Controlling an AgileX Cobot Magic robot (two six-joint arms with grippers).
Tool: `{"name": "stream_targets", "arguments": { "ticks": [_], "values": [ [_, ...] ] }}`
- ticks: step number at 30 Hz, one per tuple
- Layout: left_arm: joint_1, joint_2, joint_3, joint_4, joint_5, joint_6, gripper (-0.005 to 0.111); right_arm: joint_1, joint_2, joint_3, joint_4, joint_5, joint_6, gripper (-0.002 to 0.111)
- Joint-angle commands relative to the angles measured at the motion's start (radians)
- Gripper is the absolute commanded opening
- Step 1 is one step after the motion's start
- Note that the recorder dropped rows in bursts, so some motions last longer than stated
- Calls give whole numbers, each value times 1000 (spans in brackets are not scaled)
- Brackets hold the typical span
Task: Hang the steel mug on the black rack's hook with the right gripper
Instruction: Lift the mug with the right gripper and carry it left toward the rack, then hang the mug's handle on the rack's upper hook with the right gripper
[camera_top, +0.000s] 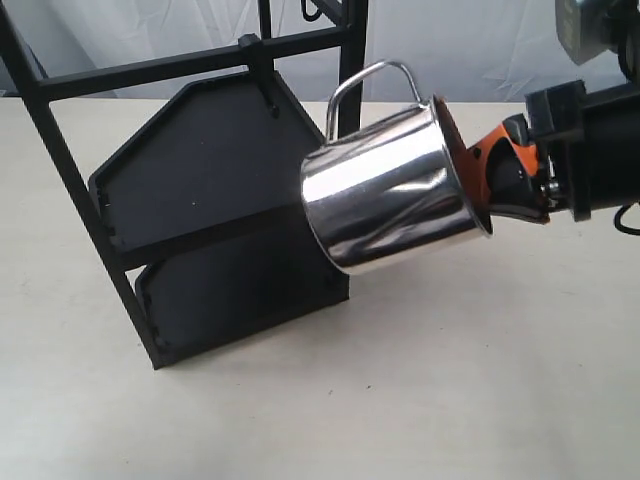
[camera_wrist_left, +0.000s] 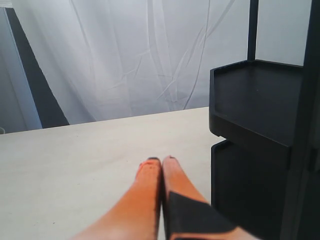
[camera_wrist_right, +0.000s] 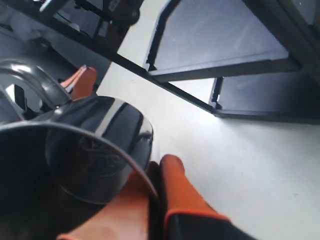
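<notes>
The steel mug (camera_top: 390, 190) hangs in the air, tilted with its mouth toward the right and its looped handle (camera_top: 372, 80) on top. My right gripper (camera_top: 488, 185) is shut on the mug's rim, one orange finger inside and one outside (camera_wrist_right: 172, 175). The mug (camera_wrist_right: 85, 155) fills the near side of the right wrist view. The black rack (camera_top: 150, 68) stands at the left, just behind the mug. Its hook (camera_top: 268, 88) drops from a blocky clamp (camera_top: 250, 47) on the crossbar, left of the handle and apart from it. My left gripper (camera_wrist_left: 161, 159) is shut and holds nothing.
The rack's two flat shelves (camera_top: 210, 170) lean toward the pale table (camera_top: 450, 380). In the left wrist view the rack (camera_wrist_left: 260, 100) stands close beside the left fingers. A white curtain (camera_wrist_left: 125, 60) backs the scene. The curled hook (camera_top: 310, 12) sits higher on the rack.
</notes>
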Motion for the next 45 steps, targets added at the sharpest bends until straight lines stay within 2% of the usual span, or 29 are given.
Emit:
{"name": "stream_targets", "arguments": {
  "ticks": [1, 11, 22, 35, 45],
  "values": [
    [-5, -5, 0, 1, -5, -2, 2, -3, 83, 4, 118, -5, -59, -1],
    [-5, -5, 0, 1, -5, -2, 2, 129, 220, 4, 187, -5, -111, -1],
    [-5, -5, 0, 1, -5, -2, 2, 129, 245, -48, 244, -5, -111, -1],
    [-5, -5, 0, 1, -5, -2, 2, 129, 398, -48, 290, -5, -106, -1],
    [-5, -5, 0, 1, -5, -2, 2, 129, 494, -48, 193, -84, -119, -1]
  ]
}}
